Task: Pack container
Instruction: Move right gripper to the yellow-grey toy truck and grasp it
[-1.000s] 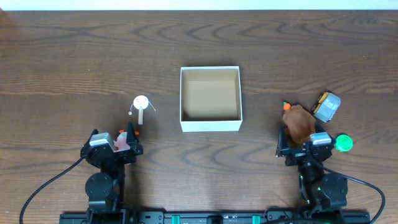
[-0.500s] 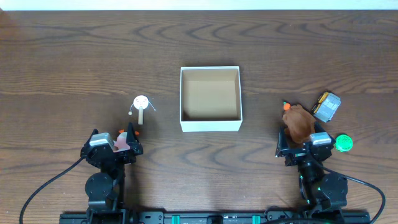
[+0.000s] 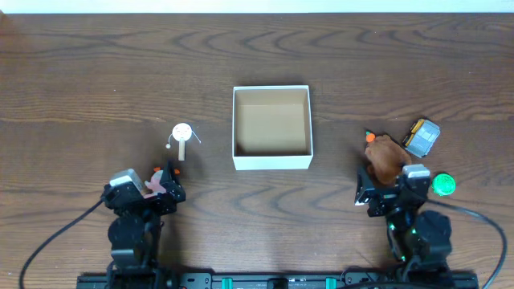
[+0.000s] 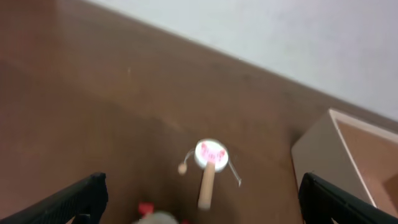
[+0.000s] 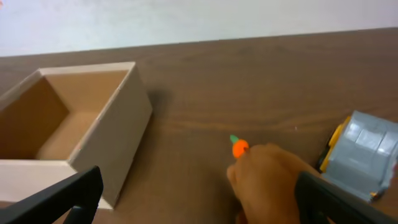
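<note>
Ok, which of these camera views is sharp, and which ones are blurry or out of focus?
Overhead: sharp and evenly lit, with crisp wood grain and clean edges on the container. Left wrist: blurred throughout, and the little drum toy is smeared. Right wrist: softer than the overhead view, with the near brown toy out of focus; no glare shows.

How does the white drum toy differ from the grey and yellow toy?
The drum toy is white and round with a wooden handle; the grey toy is boxy with yellow trim. The drum toy lies left of the container, the grey toy right. Both lie outside it.
</note>
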You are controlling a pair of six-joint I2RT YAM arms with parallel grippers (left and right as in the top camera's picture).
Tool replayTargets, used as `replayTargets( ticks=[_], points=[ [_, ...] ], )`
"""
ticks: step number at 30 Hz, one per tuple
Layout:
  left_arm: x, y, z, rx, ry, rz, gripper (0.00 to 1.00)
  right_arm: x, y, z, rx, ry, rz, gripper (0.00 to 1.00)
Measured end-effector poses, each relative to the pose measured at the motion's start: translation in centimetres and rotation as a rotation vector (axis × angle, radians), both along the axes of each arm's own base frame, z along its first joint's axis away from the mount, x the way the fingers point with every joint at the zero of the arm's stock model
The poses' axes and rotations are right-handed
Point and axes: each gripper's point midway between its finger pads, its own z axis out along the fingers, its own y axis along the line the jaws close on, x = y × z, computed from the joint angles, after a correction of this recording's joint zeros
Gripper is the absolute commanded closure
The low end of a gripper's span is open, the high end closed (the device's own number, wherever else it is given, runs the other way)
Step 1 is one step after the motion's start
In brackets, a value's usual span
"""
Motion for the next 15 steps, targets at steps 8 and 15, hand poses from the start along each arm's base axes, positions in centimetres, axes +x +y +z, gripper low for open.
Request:
replayTargets(
  ticks=[8, 15],
  points=[
    [1.3, 0.0, 9.0, 0.01, 0.082, -0.004, 0.02, 0.5, -0.9, 6.1, -0.042, 0.237, -0.046, 0.01],
    [2.7, 0.0, 11.5, 0.051, 0.374, -0.031, 0.02, 2.6, -4.4, 9.4, -0.037, 0.528, -0.193, 0.01]
  ],
)
